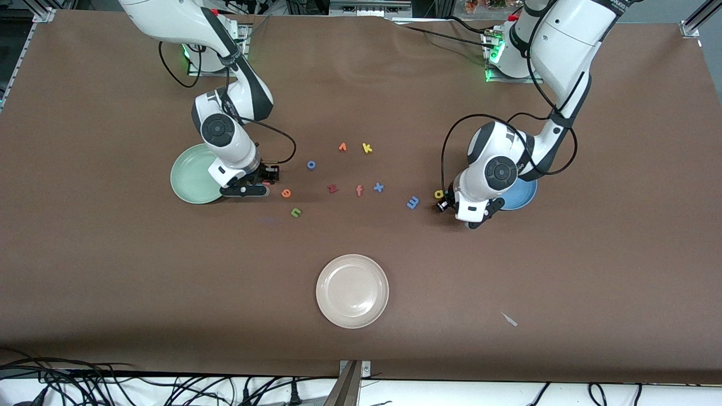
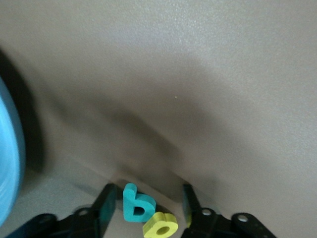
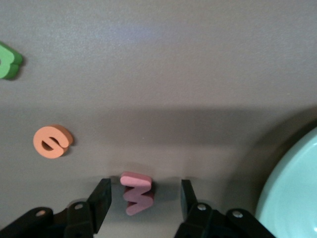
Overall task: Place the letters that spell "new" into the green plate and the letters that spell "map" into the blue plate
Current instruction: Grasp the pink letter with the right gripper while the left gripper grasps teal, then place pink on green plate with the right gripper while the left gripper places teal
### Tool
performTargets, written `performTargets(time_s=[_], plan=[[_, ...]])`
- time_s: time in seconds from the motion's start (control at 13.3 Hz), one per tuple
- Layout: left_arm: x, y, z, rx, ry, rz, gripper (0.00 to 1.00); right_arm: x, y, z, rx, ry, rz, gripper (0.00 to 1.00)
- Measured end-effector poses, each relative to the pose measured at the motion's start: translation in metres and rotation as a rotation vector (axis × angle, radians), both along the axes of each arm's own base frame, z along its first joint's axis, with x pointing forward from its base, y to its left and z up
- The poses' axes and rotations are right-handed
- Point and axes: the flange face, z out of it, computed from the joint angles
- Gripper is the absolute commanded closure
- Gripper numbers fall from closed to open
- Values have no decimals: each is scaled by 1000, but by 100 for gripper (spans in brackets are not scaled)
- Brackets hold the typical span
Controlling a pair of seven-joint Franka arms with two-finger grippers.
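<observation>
Letters for "new" are all off the green plate (image 1: pixel 192 175) in the front view: orange e (image 1: pixel 286 193) at 3 o'clock of that plate, green n (image 1: pixel 296 212) at 4 o'clock of the e. The right gripper (image 1: pixel 265 180) is seen low at the table between plate and e, beside the plate's rim. Blue m (image 1: pixel 413 202) and yellow a (image 1: pixel 439 194) lie at 9 o'clock of the blue plate (image 1: pixel 522 197), outside it. The left gripper (image 1: pixel 443 204) is down just beside the a, and its arm hides part of the blue plate. A cream plate (image 1: pixel 352 290) sits at 6 o'clock of the scattered letters, nearest the camera.

Left wrist view: fingers (image 2: pixel 106 203) are spread, with the teal p (image 2: pixel 136 203) and the a lying on the table between them. The p and the a touch. One finger is close to the p; contact cannot be told.

Right wrist view: fingers (image 3: pixel 101 198) are spread around the pink w (image 3: pixel 136 193), a gap on each side, nothing pinched. The w lies flat on the table near the green plate's rim.
</observation>
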Motion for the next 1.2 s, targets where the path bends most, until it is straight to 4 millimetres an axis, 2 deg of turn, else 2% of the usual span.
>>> performTargets(time_s=[0.15, 0.23, 0.3, 0.53, 0.68, 0.75, 0.83, 0.98, 1.13, 1.2], plan=[[0, -1, 0, 0, 0, -1, 50, -2, 3, -2, 1, 4, 6, 76], [-1, -2, 0, 0, 0, -2, 54, -2, 3, -3, 1, 4, 7, 88], [-1, -2, 1, 0, 0, -3, 56, -2, 4, -2, 3, 0, 7, 95], [-1, -3, 1, 1, 2, -5, 66, 3, 5, 5, 10, -16, 9, 95], [-2, -3, 1, 2, 4, -6, 75, 13, 5, 25, 2, -3, 15, 95], [-1, -3, 4, 2, 4, -7, 80, 21, -1, 41, -12, 20, 35, 95], [-2, -4, 4, 3, 6, -9, 85, 30, -14, 59, -27, 48, 61, 94], [-2, -4, 4, 3, 6, -10, 88, 46, -59, 84, -40, 79, 128, 94], [-2, -4, 4, 3, 7, -10, 88, 52, -114, 87, -46, 103, 178, 94], [-2, -4, 4, 4, 10, -12, 88, 48, -133, 81, -48, 120, 182, 94]])
